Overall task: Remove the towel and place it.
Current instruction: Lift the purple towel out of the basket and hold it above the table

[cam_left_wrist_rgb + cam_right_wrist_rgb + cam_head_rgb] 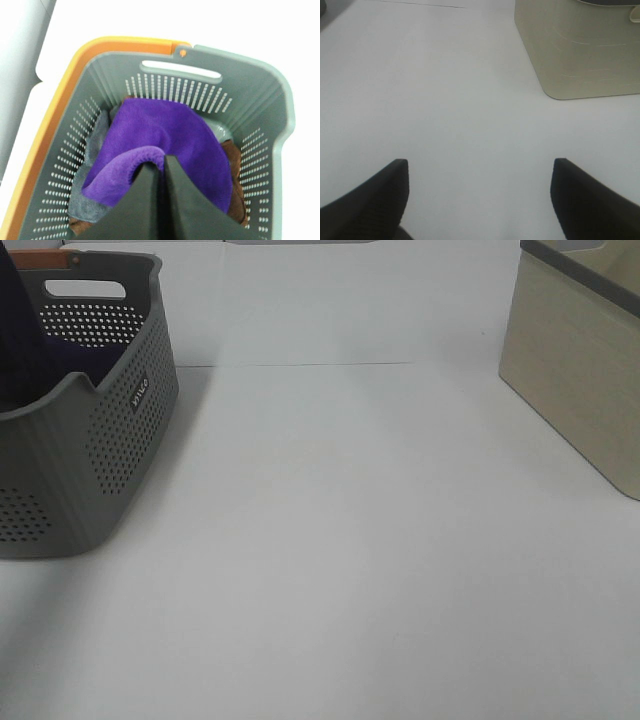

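Note:
The purple towel (170,130) lies bunched inside the grey perforated basket (260,100), with one fold drawn up to my left gripper (164,159). That gripper is shut, its two dark fingers pressed together on the fold. In the high view the basket (110,450) stands at the far left of the table, and a patch of the towel (85,355) shows over its rim. A dark shape rises from the basket at the frame edge: my left gripper with the towel. My right gripper (480,170) hangs open above bare white table, holding nothing.
A brown cloth (237,165) and a grey cloth (92,150) lie under the towel in the basket. An orange rim (65,95) runs along one side of the basket. A beige box (575,370) stands at the right of the white table (350,540).

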Robot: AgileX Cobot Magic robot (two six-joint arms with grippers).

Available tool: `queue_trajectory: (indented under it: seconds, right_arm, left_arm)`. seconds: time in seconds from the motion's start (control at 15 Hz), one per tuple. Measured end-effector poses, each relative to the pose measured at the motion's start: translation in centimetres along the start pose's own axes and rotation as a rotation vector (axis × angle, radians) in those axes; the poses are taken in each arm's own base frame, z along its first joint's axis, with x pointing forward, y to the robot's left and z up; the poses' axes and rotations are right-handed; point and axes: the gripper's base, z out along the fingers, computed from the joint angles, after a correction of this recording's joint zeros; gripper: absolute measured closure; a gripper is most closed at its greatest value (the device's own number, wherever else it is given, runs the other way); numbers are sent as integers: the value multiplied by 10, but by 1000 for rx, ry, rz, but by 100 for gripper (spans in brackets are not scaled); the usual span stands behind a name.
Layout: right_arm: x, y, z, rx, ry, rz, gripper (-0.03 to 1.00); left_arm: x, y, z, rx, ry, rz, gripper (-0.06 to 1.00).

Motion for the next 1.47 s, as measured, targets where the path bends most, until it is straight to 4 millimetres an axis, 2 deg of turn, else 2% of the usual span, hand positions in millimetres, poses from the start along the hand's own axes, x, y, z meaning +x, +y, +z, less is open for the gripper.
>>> queue_trajectory:
  seconds: [0.2, 0.27, 0.33, 0.53, 0.8, 1.0, 1.07, 1.27, 1.47]
  right_arm:
    - [0, 0, 0, 0, 0, 0, 26]
    - [0, 0, 0, 0, 0, 0, 26]
    - [0, 0, 0, 0, 0, 0, 26]
    - [0, 0, 0, 0, 0, 0, 26]
    - [0, 1, 0, -6, -4, 1, 26]
    - [-8, 2, -4, -26, -73, -17, 26]
    - [-13, 5, -6, -54, -131, -26, 26]
    - [-22, 8, 3, -98, -88, -57, 26]
    - [-38, 10, 18, -147, -46, -71, 26]
  left_arm:
    - [-11, 2, -53, 28, -149, -8, 94]
    - [-17, -2, -87, 58, -271, 11, 94]
    - [-18, -7, -102, 76, -325, 24, 94]
    - [-20, -20, -131, 122, -443, 58, 94]
    - [-29, -39, -160, 204, -599, 78, 94]
    - [-43, -52, -196, 291, -812, 77, 94]
    - [-46, -63, -209, 346, -914, 81, 94]
    - [-46, -83, -203, 400, -955, 104, 94]
    - [-42, -124, -173, 442, -943, 181, 94]
